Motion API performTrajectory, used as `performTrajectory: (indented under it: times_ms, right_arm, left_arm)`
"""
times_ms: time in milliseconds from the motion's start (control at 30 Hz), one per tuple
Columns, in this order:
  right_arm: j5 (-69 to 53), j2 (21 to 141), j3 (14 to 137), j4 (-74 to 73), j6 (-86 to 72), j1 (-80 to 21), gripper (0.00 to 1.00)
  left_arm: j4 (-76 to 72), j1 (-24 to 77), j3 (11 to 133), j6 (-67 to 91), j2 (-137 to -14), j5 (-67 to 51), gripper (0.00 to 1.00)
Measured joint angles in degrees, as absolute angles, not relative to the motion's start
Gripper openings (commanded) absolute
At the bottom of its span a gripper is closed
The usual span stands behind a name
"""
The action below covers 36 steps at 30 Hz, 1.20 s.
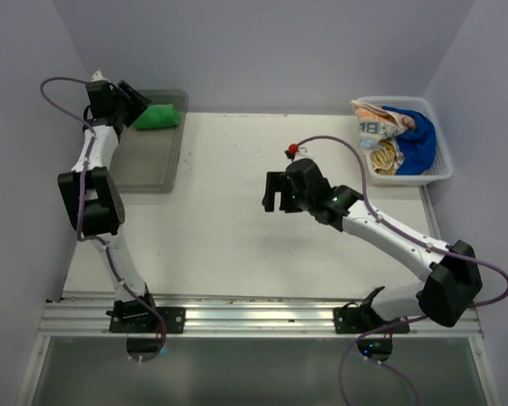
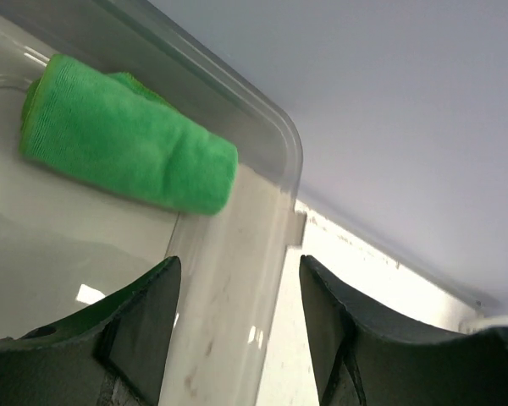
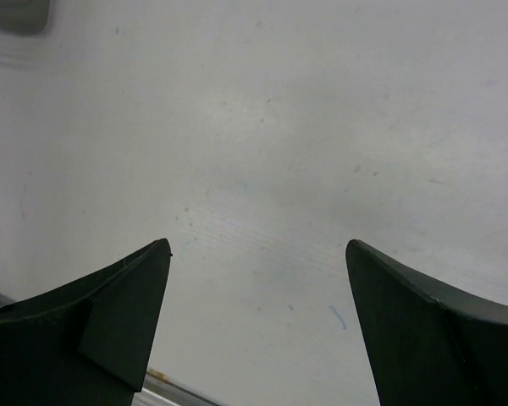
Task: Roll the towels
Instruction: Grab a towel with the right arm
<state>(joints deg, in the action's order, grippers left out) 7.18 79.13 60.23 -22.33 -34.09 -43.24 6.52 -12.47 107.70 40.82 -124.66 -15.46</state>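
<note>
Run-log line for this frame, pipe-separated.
green towel rolled, lying in tray | left gripper open, empty, near it | right gripper open, empty, over table | other towels heaped in basket

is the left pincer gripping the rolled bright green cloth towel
No, the rolled bright green cloth towel lies in the clear plastic tray, apart from the left pincer, whose jaws stand open.

Free room: the surface (image 1: 220, 241) right of the tray (image 1: 144, 176), passable up to the right pincer (image 1: 275, 193), held spread over it well right of the tray; the tray's near half. Obstacles: the tray's rim; the green towel (image 1: 157, 117), laid rolled at the tray's far end; the left pincer (image 2: 237, 275), held spread just beside that towel; the back wall (image 1: 262, 51) behind the tray; the basket (image 1: 443, 173) of heaped towels (image 1: 389, 135), far right of the tray.
</note>
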Motion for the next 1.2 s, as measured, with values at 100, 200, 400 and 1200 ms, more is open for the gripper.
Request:
performTrajectory:
  times_ms: [100, 200, 400, 1200]
  right_arm:
    - [12.82, 76.99, 65.28, -27.18, -31.27, -40.64, 0.9]
    - [16.8, 75.77, 69.36, -31.42, -28.95, -36.05, 0.9]
    - [20.43, 76.82, 77.12, -38.96, -26.17, -22.22, 0.9]
    - [4.36, 120.99, 113.19, -41.69, -34.15, 13.58, 0.52]
  left_arm:
    - [8.86, -12.4, 99.39, 37.87, -114.19, -14.79, 0.63]
    - [11.22, -11.86, 92.92, 34.68, -104.66, -13.26, 0.64]
    - [17.8, -3.86, 83.83, 29.89, -89.38, -6.79, 0.65]
    - [32.97, 14.0, 68.73, 26.79, -76.99, -3.99, 0.68]
